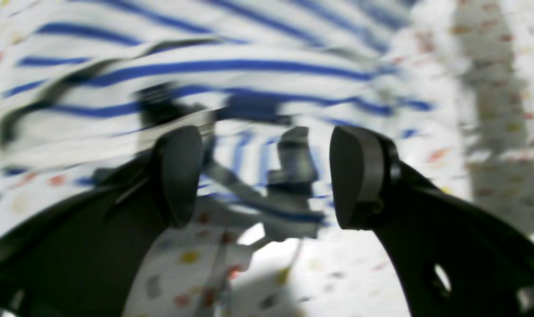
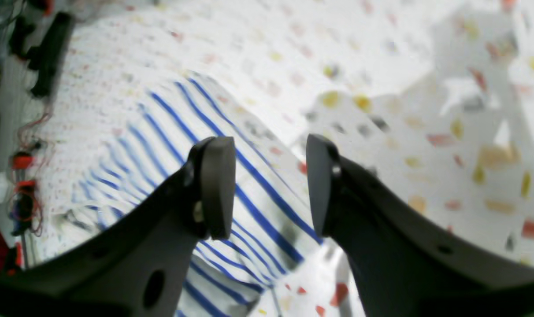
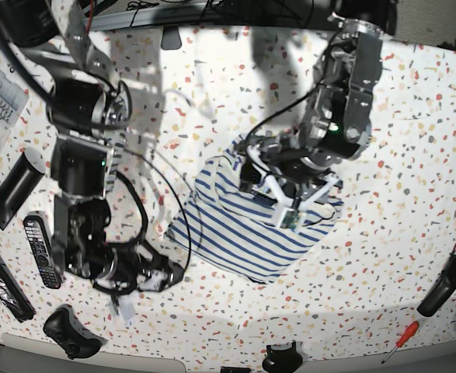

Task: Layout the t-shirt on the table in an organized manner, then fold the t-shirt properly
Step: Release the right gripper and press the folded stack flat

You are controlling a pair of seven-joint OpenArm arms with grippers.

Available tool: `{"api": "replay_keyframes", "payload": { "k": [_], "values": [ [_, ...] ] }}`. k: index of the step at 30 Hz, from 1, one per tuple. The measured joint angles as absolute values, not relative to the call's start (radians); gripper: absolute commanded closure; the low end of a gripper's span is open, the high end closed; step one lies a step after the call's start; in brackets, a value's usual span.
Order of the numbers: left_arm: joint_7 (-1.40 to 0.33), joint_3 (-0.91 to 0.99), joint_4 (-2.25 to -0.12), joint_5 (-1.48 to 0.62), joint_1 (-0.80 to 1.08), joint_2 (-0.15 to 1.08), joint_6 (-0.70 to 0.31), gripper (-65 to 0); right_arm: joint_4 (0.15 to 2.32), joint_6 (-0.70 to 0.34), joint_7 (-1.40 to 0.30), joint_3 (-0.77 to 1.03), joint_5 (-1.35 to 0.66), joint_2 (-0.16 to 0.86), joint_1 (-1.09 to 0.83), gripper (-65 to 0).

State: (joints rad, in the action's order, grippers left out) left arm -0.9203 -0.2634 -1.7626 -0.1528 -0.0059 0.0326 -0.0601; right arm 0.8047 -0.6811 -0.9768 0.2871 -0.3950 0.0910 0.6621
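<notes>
A: Terrazzo worktop [image 3: 414,116], white with red, orange, yellow and grey chips, clutter round the rim: a remote [image 3: 40,251] at 9 o'clock, a screwdriver [image 3: 399,339] at 5. Where's the shirt?

B: T-shirt [image 3: 235,233] sits near centre, bunched and rumpled, not laid flat. Soft white cloth, thin blue stripes, folds doubled over. Long axis runs roughly from 8 o'clock to 2 in the base view.

A: Grippers?

B: Left gripper [image 1: 267,176] hangs over the shirt's 2 o'clock end, jaws spread wide, nothing between them. Its wrist view is blurred; striped fabric fills the upper part, speckled surface below. Can't tell if the pads touch cloth.

A: And the right one?

B: Right gripper [image 2: 270,185] is partly apart, nothing held; through the gap shows a striped edge of the shirt. In the base view it sits low at 7 o'clock, just off the shirt's near corner.

A: So which arm's nearer?

B: Left, I'd say, it's right above the cloth. The right one needs a short reach toward 2 o'clock to meet the hem. Layout step looks unfinished; folding not begun.
</notes>
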Motion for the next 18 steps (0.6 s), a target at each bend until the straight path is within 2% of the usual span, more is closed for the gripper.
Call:
{"api": "replay_keyframes", "payload": {
  "k": [5,10,18],
  "values": [
    [-0.920,-0.262,-1.771,-0.147,-0.006,-0.012,-0.057,-41.7,0.805,-0.681,-0.898,0.184,-0.392,0.076,0.571,-25.6],
    [-0.885,-0.263,-1.760,-0.113,-0.002,-0.025,-0.104,-41.7,0.805,-0.683,-0.857,0.043,-0.371,0.081,0.519,-25.6],
    [-0.833,-0.262,-1.506,0.156,0.002,-0.023,-0.102,-41.7,0.821,-0.685,-0.981,-0.025,-0.444,0.083,0.526,-25.6]
  ]
}}
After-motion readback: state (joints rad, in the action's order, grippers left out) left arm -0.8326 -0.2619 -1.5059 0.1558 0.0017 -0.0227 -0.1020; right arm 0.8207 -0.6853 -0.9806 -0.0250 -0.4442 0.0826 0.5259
